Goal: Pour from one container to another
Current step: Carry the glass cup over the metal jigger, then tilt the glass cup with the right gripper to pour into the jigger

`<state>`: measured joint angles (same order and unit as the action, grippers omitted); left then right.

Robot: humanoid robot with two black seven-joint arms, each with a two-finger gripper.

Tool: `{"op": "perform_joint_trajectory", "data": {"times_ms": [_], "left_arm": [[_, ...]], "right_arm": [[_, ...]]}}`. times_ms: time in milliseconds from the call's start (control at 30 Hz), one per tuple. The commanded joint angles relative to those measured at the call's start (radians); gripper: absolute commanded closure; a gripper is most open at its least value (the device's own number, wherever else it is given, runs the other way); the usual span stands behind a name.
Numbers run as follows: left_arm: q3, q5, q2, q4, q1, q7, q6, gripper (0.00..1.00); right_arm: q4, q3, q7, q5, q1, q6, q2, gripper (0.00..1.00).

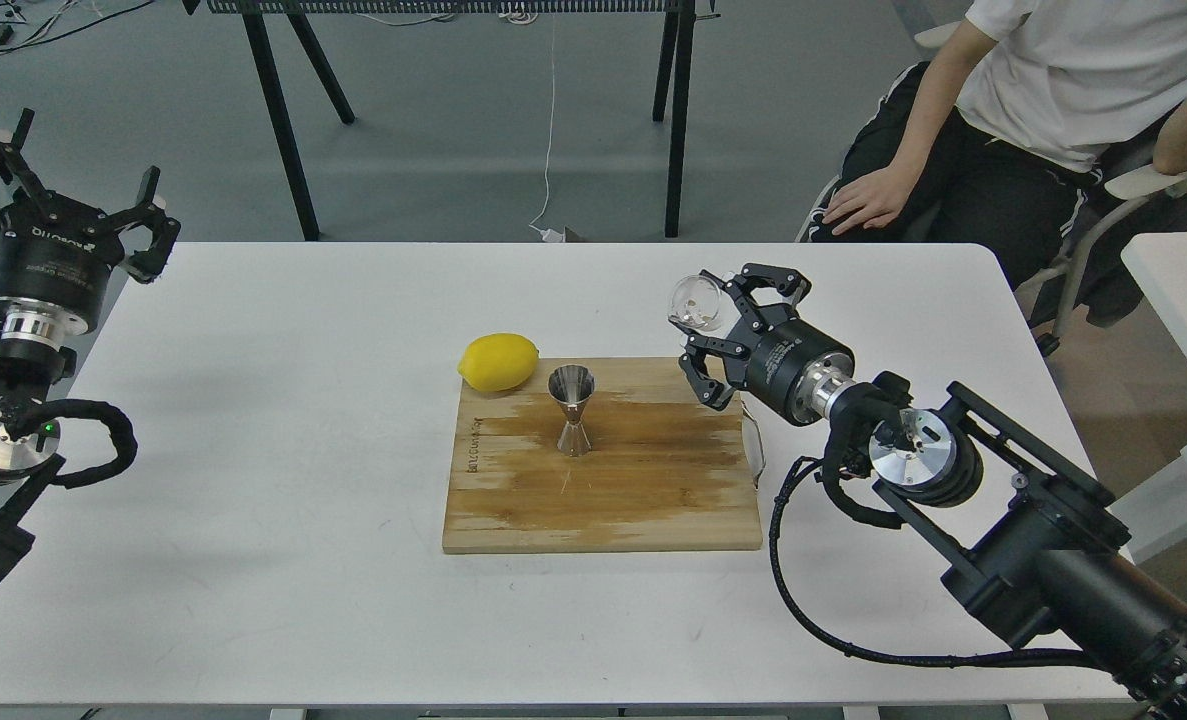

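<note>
head view: a white table (253, 420) fills most of the scene, and a person (1043, 110) in a white shirt and dark trousers sits beyond its far right corner. a wooden cutting board (653, 490) lies a little right of the table's middle, closer to the near edge than the far one; dark lettering is burned along its left edge, too small to read. the right arm reaches in from the near right corner, and the right gripper (705, 337) hangs above the table just off the board's far right corner, its fingers clamped on the clear glass cup (695, 302), which is tipped on its side with its mouth turned toward the camera. the left gripper (78, 205) stands upright at the table's far left corner, fingers spread wide and holding nothing; white printing runs round its black body, and it cannot be read with certainty. a yellow lemon (498, 361) rests on the board's far left corner. the steel jigger (572, 411) stands upright on the board just right of the lemon, well apart from the cup.
</note>
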<state>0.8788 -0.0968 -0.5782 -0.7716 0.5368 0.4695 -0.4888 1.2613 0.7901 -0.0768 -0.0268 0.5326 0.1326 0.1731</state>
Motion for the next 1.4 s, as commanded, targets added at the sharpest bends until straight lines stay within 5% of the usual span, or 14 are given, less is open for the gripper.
{"op": "perform_joint_trajectory", "data": {"times_ms": [0,634,1369], "left_arm": [[-0.001,0.000,0.000,0.000,-0.001,0.000,0.000,0.00],[-0.004,0.000,-0.006,0.000,-0.001,0.000,0.000,0.00],[-0.001,0.000,-0.006,0.000,-0.001,0.000,0.000,0.00]], "right_arm": [[0.000,-0.044,-0.001,-0.079,0.021,0.002,-0.027,0.63],[-0.010,-0.213,0.008,-0.445,0.093,0.133,-0.098,0.63],[-0.043,-0.242,0.017,-0.577,0.138,0.165,-0.112,0.64]]}}
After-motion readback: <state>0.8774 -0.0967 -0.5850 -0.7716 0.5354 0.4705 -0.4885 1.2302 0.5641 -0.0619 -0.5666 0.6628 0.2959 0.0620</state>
